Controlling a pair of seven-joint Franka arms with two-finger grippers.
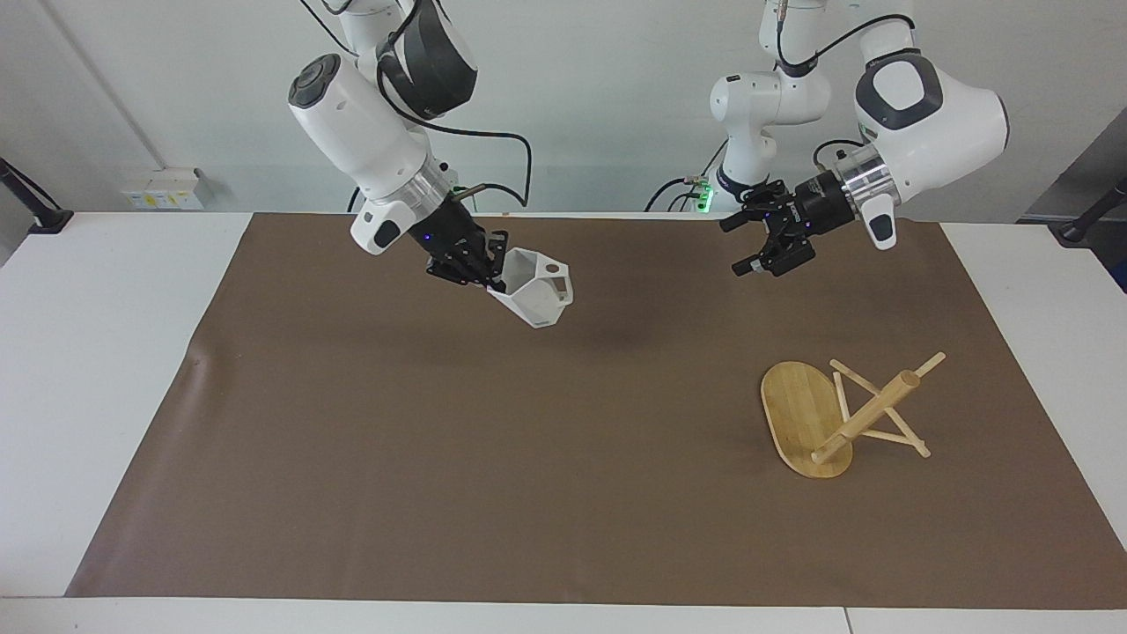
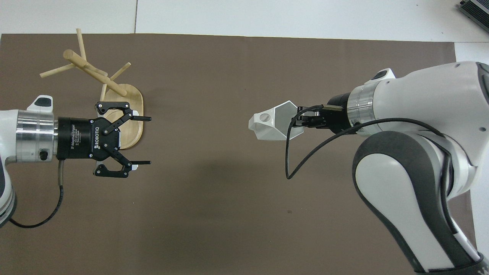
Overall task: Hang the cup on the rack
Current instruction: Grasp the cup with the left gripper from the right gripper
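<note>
The white faceted cup (image 1: 537, 299) hangs tilted in the air over the brown mat, handle hole facing up. My right gripper (image 1: 493, 269) is shut on its rim; both also show in the overhead view, the cup (image 2: 271, 124) and the gripper (image 2: 300, 120). The bamboo rack (image 1: 867, 409) stands upright toward the left arm's end, its oval base (image 1: 792, 409) flat on the mat and its post rising. My left gripper (image 1: 738, 248) is open and empty in the air; from above it (image 2: 148, 140) overlaps the rack's base (image 2: 135, 99).
A brown mat (image 1: 528, 493) covers most of the white table (image 1: 106, 352). The rack's thin pegs (image 2: 57, 70) stick out sideways and upward around the post (image 2: 95, 74).
</note>
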